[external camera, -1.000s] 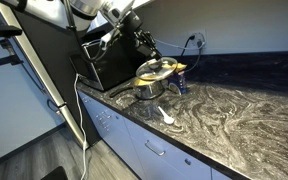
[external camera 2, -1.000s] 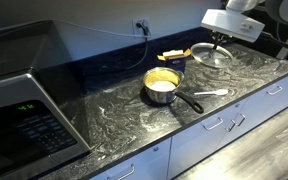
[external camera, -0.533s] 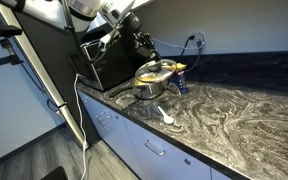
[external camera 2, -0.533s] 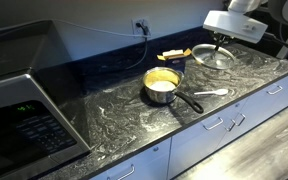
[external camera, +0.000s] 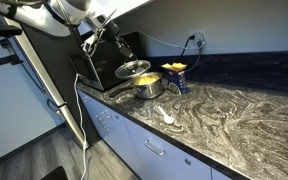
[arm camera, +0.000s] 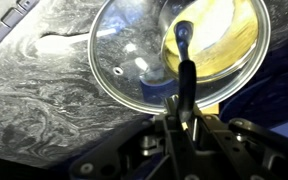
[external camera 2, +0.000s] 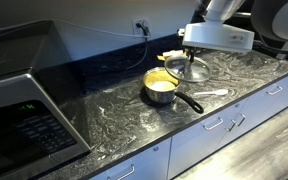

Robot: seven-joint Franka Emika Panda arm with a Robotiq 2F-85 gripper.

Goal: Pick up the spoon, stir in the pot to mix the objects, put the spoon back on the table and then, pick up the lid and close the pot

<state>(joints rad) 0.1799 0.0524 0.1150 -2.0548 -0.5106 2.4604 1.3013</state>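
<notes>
Hand (external camera 2: 194,58): closed on the lid (external camera 2: 192,72), which it holds in the air, clear of the desk (external camera 2: 124,112). In the wrist view the fingers come together above the middle of the glass. They pinch the lid by its knob.

Lid: roughly level. In an exterior view it hangs just right of the pot (external camera 2: 162,92) and overlaps the pot's right rim. In an exterior view from another side, the lid (external camera: 132,68) sits to the left of the pot (external camera: 150,88), a little above its rim, under the hand (external camera: 121,50).

Pot: upright on the desk and uncovered. The objects (external camera 2: 161,80) show as a yellow mass inside. The handle (external camera 2: 189,103) points to the near right. In the wrist view the yellow mass is visible through the glass of the lid (arm camera: 134,60).

Spoon (external camera 2: 212,93): flat on the desk, right of the handle and apart from the pot. It is also seen on the near side of the pot (external camera: 167,117).

Other items: a yellow-and-blue box (external camera 2: 174,56) stands beyond the pot, and a microwave (external camera 2: 24,115) stands at the far left of the desk.
</notes>
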